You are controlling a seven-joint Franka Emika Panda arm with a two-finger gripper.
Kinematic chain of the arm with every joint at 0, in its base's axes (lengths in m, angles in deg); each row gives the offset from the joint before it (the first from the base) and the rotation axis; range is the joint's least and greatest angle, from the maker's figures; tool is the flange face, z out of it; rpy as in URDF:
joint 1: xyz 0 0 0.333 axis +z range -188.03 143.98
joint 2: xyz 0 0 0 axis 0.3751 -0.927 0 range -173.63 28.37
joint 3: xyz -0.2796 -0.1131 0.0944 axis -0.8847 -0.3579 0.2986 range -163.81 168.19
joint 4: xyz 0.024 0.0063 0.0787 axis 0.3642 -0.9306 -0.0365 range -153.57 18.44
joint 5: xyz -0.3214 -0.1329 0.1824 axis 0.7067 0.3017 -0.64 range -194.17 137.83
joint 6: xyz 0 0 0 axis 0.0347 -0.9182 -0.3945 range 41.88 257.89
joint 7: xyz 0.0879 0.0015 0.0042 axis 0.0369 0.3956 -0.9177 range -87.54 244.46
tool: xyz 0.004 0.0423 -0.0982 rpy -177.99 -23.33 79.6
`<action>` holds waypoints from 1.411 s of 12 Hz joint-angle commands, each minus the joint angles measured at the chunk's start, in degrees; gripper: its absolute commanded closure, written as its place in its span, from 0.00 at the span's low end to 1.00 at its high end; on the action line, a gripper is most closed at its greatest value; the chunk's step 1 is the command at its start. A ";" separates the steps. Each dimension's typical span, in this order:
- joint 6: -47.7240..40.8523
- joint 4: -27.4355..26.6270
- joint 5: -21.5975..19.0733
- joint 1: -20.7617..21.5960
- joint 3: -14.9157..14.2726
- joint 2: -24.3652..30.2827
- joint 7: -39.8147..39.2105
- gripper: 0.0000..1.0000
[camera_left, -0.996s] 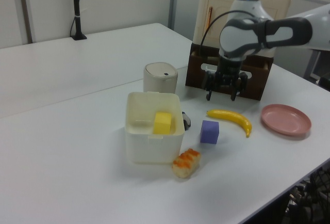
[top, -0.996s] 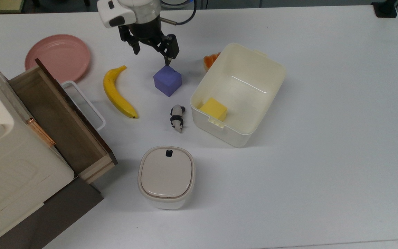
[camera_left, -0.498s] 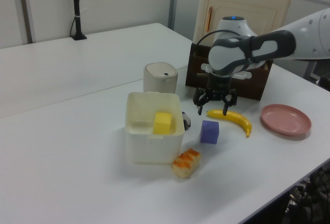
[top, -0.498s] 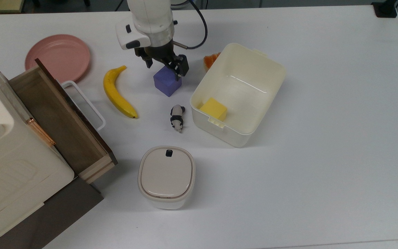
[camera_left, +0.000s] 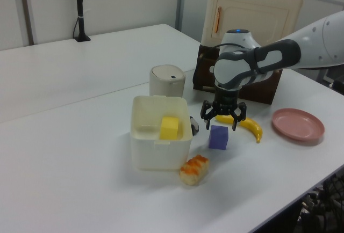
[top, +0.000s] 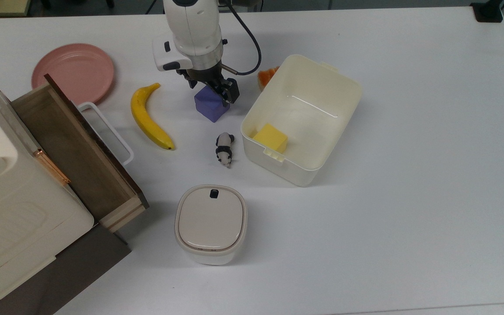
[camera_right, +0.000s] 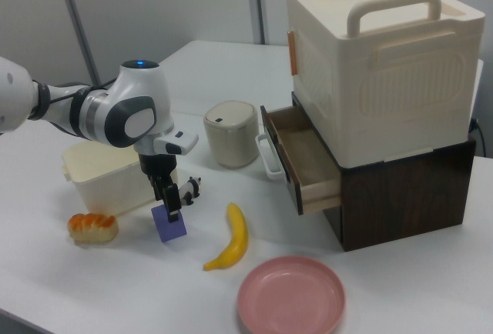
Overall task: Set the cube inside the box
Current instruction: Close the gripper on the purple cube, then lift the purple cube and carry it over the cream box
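Note:
The purple-blue cube (top: 210, 108) (camera_left: 219, 138) (camera_right: 169, 225) rests on the white table, just to the top view's left of the cream-white box (top: 278, 168) (camera_left: 161, 155) (camera_right: 100, 176). My gripper (top: 211, 89) (camera_left: 223, 123) (camera_right: 166, 198) hangs directly over the cube, pointing down, open, with its fingers spread past the cube's upper edges. Nothing is held. A yellow block (top: 270, 137) (camera_left: 170, 127) lies inside the box near its front wall.
A banana (top: 149, 118) and a pink plate (top: 73, 72) lie to the top view's left of the cube. A small panda figure (top: 224, 149) sits in front of it, an orange pastry (top: 267, 76) behind the box. A lidded container (top: 210, 223) and an open wooden drawer (top: 72, 148) stand nearer.
The gripper came down and forward from behind the cube, and now sits low over it with its fingers at the cube's top. The cube has not moved.

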 commanded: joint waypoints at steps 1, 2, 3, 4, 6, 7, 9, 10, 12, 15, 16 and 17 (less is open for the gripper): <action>1.74 -1.89 0.21 0.74 -0.37 0.51 1.27 0.00; 1.74 -1.89 0.30 0.92 -0.37 0.25 1.27 0.00; 1.74 -1.89 0.30 1.01 -0.37 -0.28 1.27 0.00; 1.74 -1.80 0.39 1.01 -0.37 -0.54 1.27 0.00; 2.17 -1.71 0.39 1.01 -0.37 -1.51 1.27 0.00; 2.87 -1.71 0.39 1.01 -0.37 -1.51 1.27 0.11; 3.06 -1.63 0.39 1.01 -0.37 -1.51 1.27 0.61; 3.06 -1.63 0.48 1.01 -0.37 -1.60 1.01 0.66; 3.06 -1.28 0.48 1.01 -0.37 -1.34 0.84 0.66; 2.97 -1.19 2.41 1.01 0.42 2.24 0.66 0.66; 2.53 -1.01 2.67 1.09 0.51 5.05 0.57 0.62; 2.27 0.64 3.11 1.44 0.59 7.34 0.57 0.61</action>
